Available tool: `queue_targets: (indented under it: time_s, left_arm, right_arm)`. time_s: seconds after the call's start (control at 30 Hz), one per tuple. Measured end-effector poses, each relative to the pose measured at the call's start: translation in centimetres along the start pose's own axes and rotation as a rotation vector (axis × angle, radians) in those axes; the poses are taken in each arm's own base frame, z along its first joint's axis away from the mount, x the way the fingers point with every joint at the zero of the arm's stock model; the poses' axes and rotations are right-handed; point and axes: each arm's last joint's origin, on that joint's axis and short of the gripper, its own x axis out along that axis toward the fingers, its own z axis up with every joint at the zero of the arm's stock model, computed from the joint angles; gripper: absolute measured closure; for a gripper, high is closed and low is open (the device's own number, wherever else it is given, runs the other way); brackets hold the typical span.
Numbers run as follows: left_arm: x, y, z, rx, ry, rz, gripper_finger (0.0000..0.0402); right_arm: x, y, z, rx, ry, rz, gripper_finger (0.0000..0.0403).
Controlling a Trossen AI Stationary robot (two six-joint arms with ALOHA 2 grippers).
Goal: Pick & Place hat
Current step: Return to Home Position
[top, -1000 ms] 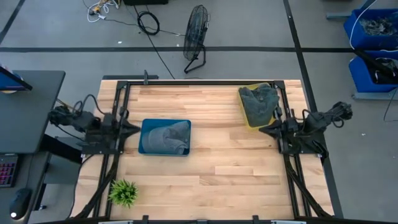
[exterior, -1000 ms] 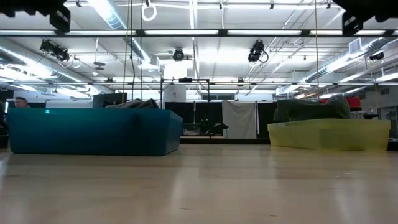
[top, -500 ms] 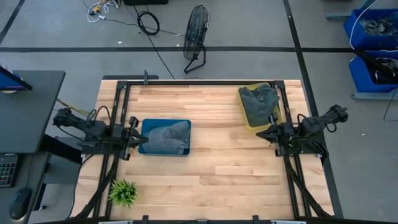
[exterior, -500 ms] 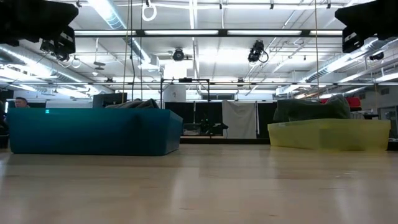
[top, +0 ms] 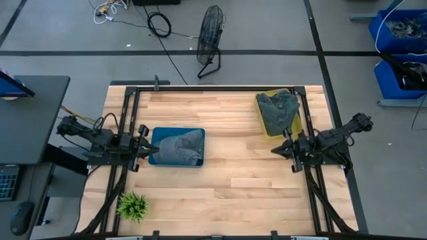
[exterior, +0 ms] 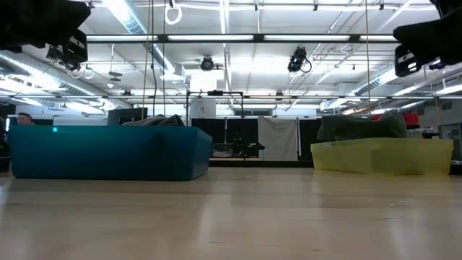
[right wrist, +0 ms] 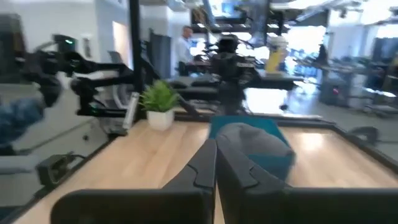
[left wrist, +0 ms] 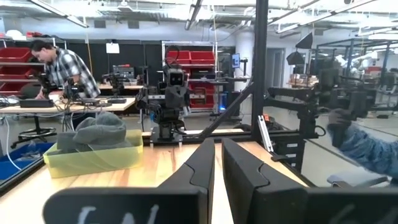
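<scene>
Clenched empty, the dark left gripper (top: 147,148) and dark right gripper (top: 276,151) are hovering by the wooden table's (top: 233,177) side edges, wanting smooth homing.

The left bin (top: 157,141) holds one hat (top: 180,148) (plant (top: 133,206) before it), the right bin (top: 269,135) another hat (top: 277,110).

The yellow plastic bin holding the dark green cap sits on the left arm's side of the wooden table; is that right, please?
Not quite: the yellow plastic bin holding the dark green cap sits on the right arm's side of the wooden table, as the high view shows.
</scene>
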Motion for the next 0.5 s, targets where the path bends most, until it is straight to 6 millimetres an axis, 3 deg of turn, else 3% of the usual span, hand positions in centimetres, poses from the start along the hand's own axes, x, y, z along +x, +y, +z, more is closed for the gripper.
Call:
queue_targets:
  time_s: [0.5]
  left_arm:
    - [0.1, -0.2, -1.7, -0.047, 0.053, -0.052, 0.0367]
  right_arm:
    - [0.1, 0.1, -0.5, -0.017, 0.02, 0.027, 0.0388]
